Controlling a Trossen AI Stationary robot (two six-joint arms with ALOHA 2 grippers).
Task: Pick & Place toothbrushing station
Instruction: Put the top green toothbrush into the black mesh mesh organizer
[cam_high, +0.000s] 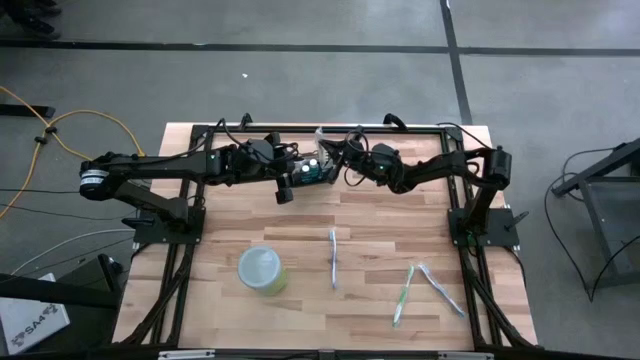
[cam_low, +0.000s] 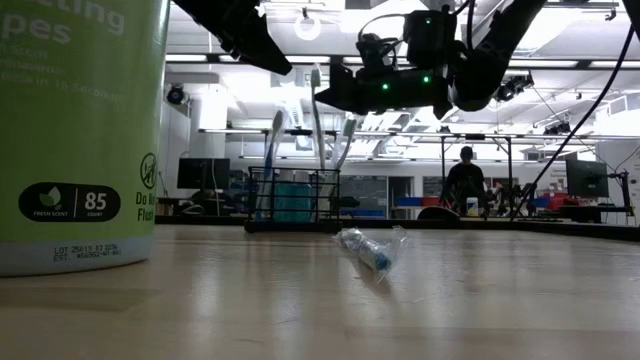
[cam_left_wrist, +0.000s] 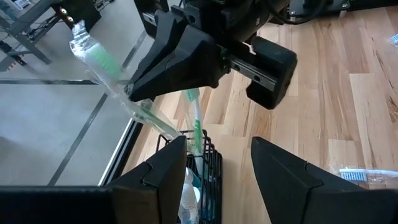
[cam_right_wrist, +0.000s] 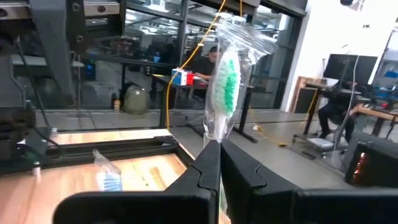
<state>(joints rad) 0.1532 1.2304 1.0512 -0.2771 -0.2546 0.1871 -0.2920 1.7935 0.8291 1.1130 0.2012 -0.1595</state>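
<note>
Holding a wrapped toothbrush (cam_right_wrist: 227, 81) upright by its handle, our right gripper (cam_right_wrist: 219, 155) is clamped tight on it, so the green bristle end stands clear above the fingers and the handle end can go down into the black mesh holder (cam_low: 293, 200). That holder, the toothbrushing station, sits at the far edge of the desk (cam_high: 380, 215), just below this gripper, and it already carries several brushes standing on end. Our left gripper (cam_left_wrist: 214, 168) hangs right beside the holder with its jaws part open and nothing between them; one finger (cam_left_wrist: 163, 168) is close against the wire rim. We judge it waits there to steady the holder or to take it once the brush is in, though we cannot say which. Well away from both grippers, on the near half of the desk, lie more wrapped toothbrushes (cam_high: 333, 258), flat and apart from each other, beside a round green tub of wipes (cam_high: 262, 270). A person (cam_low: 465, 178) sits in the room behind, far from the arms.
</note>
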